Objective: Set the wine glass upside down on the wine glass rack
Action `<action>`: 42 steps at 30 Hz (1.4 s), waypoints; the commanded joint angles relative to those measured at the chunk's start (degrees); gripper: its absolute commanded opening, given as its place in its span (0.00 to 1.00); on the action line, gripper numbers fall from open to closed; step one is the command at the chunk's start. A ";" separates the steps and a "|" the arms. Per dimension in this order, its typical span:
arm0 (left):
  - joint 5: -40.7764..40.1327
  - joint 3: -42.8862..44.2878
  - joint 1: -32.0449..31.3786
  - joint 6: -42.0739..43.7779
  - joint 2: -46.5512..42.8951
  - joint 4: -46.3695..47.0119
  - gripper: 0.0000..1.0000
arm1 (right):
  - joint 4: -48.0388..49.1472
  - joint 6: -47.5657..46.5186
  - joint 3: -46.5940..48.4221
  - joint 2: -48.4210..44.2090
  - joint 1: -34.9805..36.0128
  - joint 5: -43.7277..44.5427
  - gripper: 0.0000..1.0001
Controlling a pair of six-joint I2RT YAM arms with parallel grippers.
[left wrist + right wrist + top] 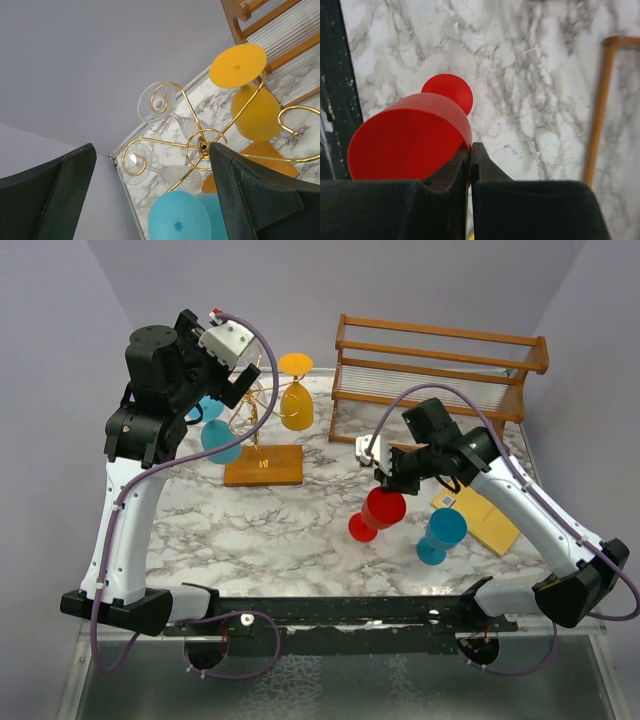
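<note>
Red wine glass tilted, rim pinched in right jaws; left jaws wide apart, arm raised by rack.

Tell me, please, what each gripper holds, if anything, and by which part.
The right gripper pinches the red wine glass by its bowl rim; the left gripper, open, holds nothing.

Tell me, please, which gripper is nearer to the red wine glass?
The right. The right gripper is closed on the rim of the red wine glass, touching it; the left gripper hangs open at the wine glass rack, far off to the back left.
</note>
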 commanded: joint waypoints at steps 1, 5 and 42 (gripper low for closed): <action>0.97 0.52 -0.28 -3.44 -0.94 2.21 0.99 | 8.91 0.05 4.22 -4.61 0.31 -0.17 0.01; 3.06 1.42 -0.28 -3.90 -0.74 2.04 0.99 | 15.85 2.18 5.30 -6.40 0.31 5.04 0.01; 35.57 -11.44 -1.04 -60.45 6.49 36.44 0.72 | 33.50 23.61 21.42 -6.77 0.31 17.60 0.02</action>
